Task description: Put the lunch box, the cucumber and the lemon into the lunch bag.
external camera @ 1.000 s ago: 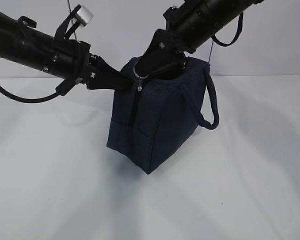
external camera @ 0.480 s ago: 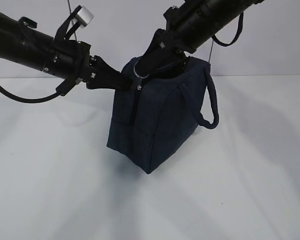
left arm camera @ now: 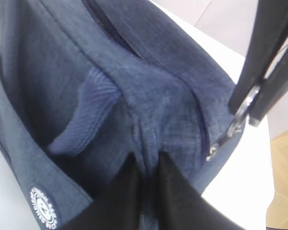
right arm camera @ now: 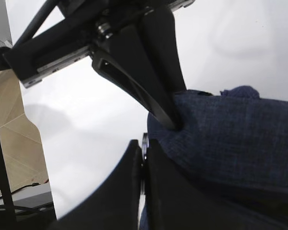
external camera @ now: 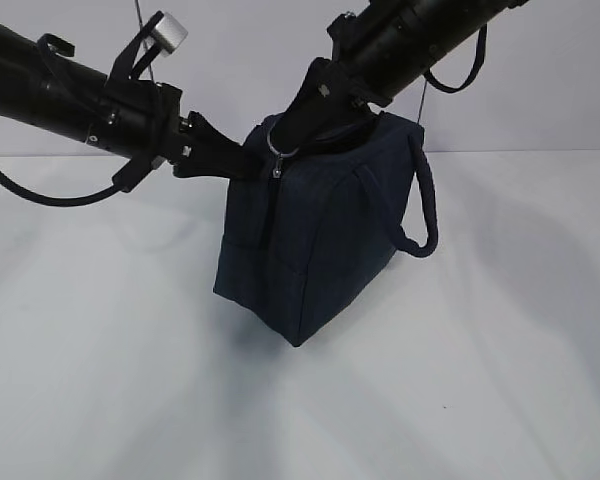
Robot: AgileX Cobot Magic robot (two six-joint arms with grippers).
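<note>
Since the earlier frame, the dark gap at the top of the lunch bag (external camera: 315,235) has stayed open, and the left hand (external camera: 248,160), at upper left of the exterior view, has narrowed onto a pinch of navy fabric. At upper centre, the right hand (external camera: 280,145) is clamped on the silver ring pull (external camera: 276,140). Lunch box, cucumber and lemon appear nowhere on the white counter (external camera: 110,380), so packing is probably done and zipping underway. A round white badge (left arm camera: 44,206) on the bag is too blurred to read.
</note>
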